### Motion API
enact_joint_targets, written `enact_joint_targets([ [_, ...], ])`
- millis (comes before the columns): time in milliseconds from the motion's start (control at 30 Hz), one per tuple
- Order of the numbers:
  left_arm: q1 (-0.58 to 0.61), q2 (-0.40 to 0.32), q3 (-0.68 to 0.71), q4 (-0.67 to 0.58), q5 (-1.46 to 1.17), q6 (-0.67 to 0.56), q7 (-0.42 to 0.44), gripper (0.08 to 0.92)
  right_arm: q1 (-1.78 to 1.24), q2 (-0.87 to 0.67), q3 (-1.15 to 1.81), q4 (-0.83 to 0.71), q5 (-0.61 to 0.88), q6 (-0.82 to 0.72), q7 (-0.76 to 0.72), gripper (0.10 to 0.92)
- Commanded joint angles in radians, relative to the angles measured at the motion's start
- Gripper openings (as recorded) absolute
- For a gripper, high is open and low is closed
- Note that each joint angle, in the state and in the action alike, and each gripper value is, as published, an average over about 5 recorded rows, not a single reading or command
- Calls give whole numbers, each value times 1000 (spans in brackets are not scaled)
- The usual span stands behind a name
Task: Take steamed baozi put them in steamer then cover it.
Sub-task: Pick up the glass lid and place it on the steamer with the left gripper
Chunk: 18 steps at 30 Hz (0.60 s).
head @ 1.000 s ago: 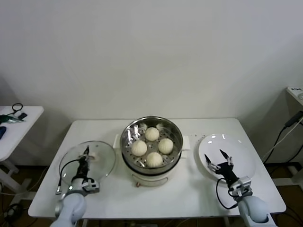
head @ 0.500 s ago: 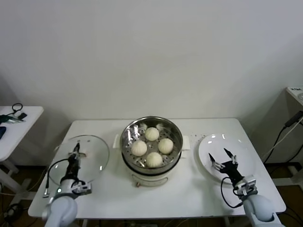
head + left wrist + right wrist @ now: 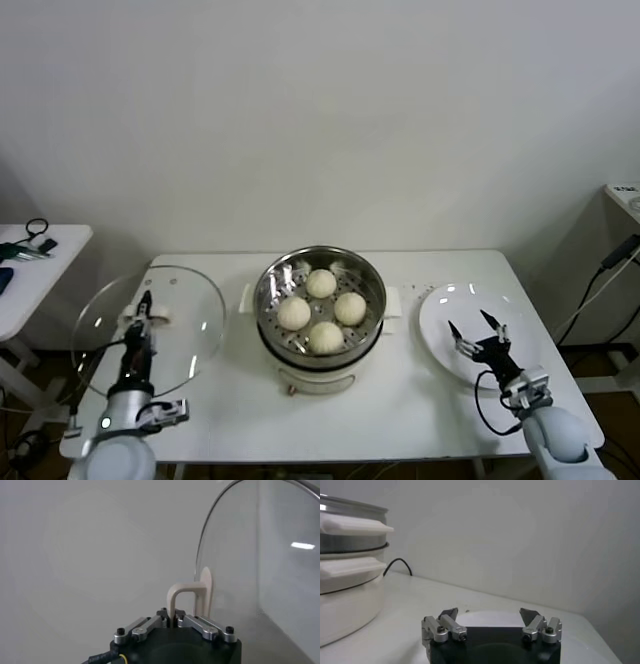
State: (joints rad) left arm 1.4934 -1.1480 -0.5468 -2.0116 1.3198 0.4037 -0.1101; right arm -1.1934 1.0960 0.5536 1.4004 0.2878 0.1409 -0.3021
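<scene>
Four baozi [image 3: 322, 310] are already sitting in the steamer [image 3: 321, 318] at the middle of the table [image 3: 400, 400], so the only thing left is getting the cover [image 3: 150, 330] on. That's where I'd be nervous.

Left gripper [image 3: 173, 621] has its fingers pinched shut on the whitish bar handle [image 3: 186, 597] of the glass lid, and the lid is up off the table, tilted, hanging out over the left edge, well to the left of the pot. It's a big disc held by one thin handle, so if it swivels in the grip it could swing or slip out, and glass over the table edge isn't going to land nicely.

The other worry is the landing. If it arrives tilted or off-centre, the metal rim could clip the steamer's near-left lip or its white side handle [image 3: 246, 296] and shove the pot, or sit crooked instead of seating. The buns look low enough inside, so squashing them seems unlikely, but I can't say for sure.

Right gripper [image 3: 479, 331] just hovers with fingers spread wide over the empty white plate [image 3: 520, 335] on the right, holding nothing, well out of the way.
</scene>
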Motion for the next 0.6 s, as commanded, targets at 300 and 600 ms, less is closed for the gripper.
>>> enact_joint_targets([
  [300,-223,174,344,-195,34,251,209,152,58,-5,-57,-44,-20,-4,9,823],
  [600,-535,17,631,-125,157,374,485,152,84,13,-70,-58,-37,-5,12,823],
])
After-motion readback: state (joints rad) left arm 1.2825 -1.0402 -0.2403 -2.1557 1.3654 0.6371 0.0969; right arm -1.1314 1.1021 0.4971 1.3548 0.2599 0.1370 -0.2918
